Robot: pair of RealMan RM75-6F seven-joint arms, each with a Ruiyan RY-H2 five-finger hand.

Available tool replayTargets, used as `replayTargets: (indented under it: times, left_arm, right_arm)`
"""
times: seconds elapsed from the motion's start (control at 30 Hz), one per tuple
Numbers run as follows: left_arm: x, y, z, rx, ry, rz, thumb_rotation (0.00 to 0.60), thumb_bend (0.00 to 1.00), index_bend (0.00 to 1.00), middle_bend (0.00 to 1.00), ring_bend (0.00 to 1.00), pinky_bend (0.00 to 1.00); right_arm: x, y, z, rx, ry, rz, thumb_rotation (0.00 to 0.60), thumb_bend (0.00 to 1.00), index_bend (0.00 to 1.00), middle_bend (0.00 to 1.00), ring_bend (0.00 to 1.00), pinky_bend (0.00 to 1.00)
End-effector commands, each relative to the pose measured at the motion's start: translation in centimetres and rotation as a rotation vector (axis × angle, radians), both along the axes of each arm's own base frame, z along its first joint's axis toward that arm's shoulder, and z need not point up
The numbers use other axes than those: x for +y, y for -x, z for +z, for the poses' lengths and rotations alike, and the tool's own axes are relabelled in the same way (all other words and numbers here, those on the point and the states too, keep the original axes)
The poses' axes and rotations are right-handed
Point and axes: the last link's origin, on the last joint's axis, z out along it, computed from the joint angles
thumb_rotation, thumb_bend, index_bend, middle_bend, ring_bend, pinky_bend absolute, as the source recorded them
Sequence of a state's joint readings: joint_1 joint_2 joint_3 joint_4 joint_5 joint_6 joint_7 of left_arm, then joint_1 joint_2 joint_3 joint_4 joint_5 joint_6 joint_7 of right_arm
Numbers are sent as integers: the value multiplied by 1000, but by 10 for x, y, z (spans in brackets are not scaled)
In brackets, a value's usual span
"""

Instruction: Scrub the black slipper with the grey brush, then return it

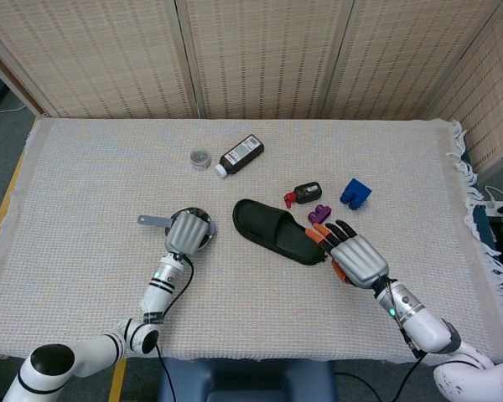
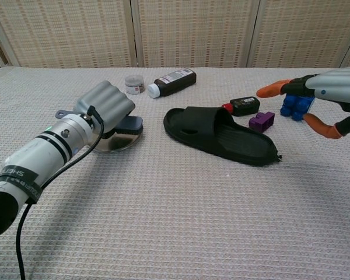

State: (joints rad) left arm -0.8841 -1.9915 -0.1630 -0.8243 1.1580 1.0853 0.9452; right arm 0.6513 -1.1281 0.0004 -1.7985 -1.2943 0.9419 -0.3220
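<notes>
The black slipper lies flat mid-table, toe to the left, with neither hand touching it. My left hand grips the grey brush, whose handle end pokes out to the left. That hand hovers over a round metal dish, left of the slipper. My right hand is raised beside the slipper's heel, fingers spread and holding nothing.
A brown bottle and a small jar lie behind the slipper. A black-and-red device, a purple block and a blue block sit at the slipper's far right.
</notes>
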Motion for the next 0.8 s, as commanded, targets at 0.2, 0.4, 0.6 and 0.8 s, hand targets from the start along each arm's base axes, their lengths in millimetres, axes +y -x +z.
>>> replayTargets:
  times: [0.2,0.4,0.6,0.8]
  left_arm:
    - [-4,2,-5,34,12,14,600,340,264,345,752,1000]
    - [-3,-5,-1,29,2,11,600,339,133,200,748,1000]
    - [-6,-10,6,19,-7,4,600,337,124,191,748,1000]
    - [-31,-16,40,-125,9,-16,600,338,106,179,748,1000]
  right_arm:
    - [0,0,-1,3,-3,-7,600,684,0,0,0,0]
    - [0,2,-1,4,-2,-13,600,684,0,0,0,0]
    - [1,2,2,-2,5,-12,600,684,0,0,0,0]
    - [8,7,12,-20,37,-20,600,684,0,0,0,0]
